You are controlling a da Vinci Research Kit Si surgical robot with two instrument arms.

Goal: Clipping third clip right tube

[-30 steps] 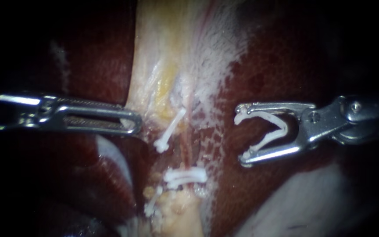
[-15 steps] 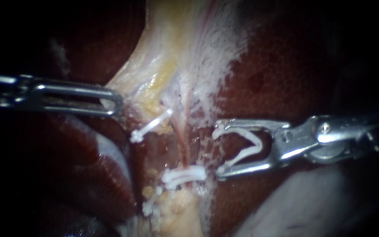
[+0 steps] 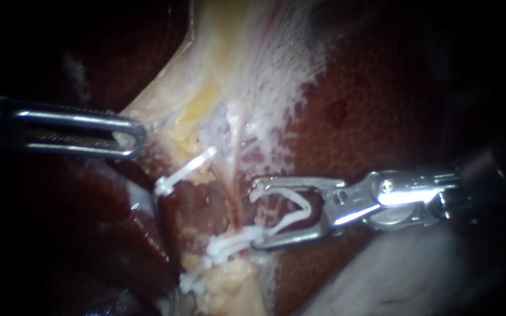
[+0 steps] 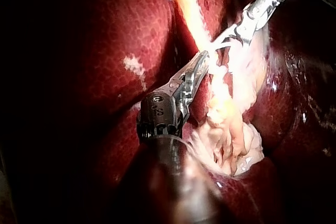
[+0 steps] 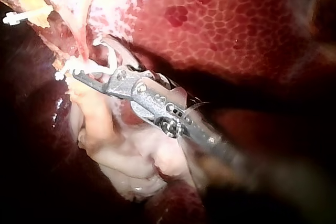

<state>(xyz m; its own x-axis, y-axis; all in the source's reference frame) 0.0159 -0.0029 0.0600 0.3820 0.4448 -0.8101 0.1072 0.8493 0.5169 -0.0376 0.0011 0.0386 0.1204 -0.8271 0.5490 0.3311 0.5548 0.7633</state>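
**Third clip, right tube: seat fully before closing**

Liver (image 3: 382, 88) backs the field, w/ pale tissue (image 3: 224, 70) running down it. Left tool (image 3: 127, 136) pinches the pale tissue edge; keep that tension. Right tool (image 3: 257, 215) stands spread, holding loaded clip (image 3: 300, 209). Its tips are just beside right tube (image 3: 236, 187), not yet round it. Advance perp. until tube sits deep in clip, clear of seated clip (image 3: 235, 243), then close.

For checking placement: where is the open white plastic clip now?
Endoscope view: the open white plastic clip sits held in the right instrument's jaws, right of the thin pink tube, just above a closed white clip.
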